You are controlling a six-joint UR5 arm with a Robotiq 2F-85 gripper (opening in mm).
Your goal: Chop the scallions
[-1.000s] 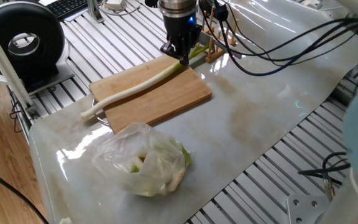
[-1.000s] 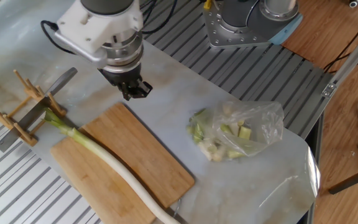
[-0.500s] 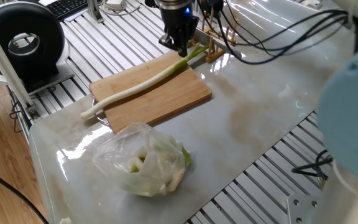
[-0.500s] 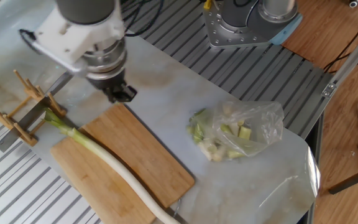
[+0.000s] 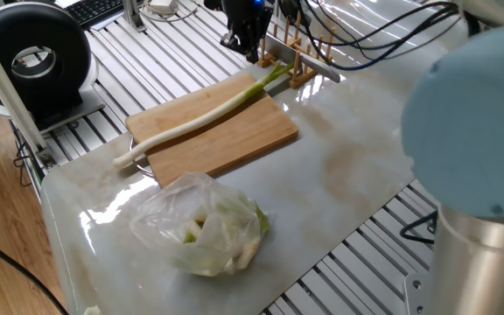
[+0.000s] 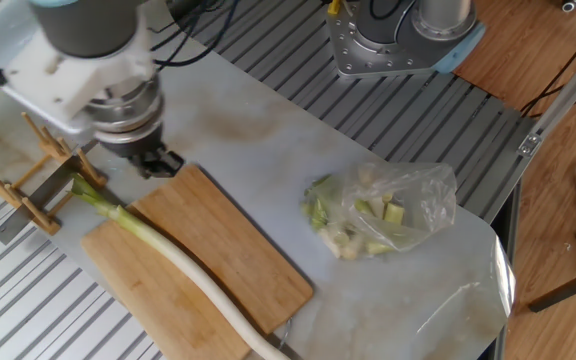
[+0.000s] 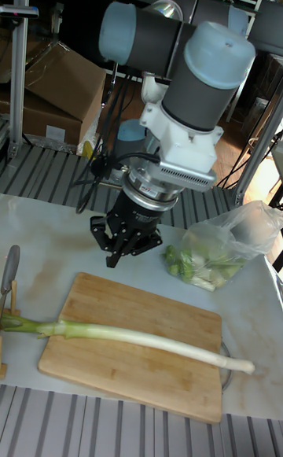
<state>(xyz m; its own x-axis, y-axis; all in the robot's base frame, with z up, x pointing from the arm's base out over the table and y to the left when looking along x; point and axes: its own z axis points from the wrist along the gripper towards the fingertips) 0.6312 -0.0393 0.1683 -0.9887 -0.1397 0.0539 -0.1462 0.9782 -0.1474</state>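
- White marble-look sheeting covers the slatted table (image 6: 268,110), with a wooden board (image 7: 134,343) on it.
- One whole scallion (image 7: 134,336) lies along the board, green end overhanging toward the knife rack (image 6: 28,185), white end off the opposite edge.
- Uncut so far; judging by position, the step is fetching the knife (image 6: 63,180).
- Gripper (image 6: 158,162) hovers empty at the board's corner, rack at its nine o'clock in the other fixed view; jaws seem nearly together, though I cannot tell for sure.
- Next: descend onto the knife handle.
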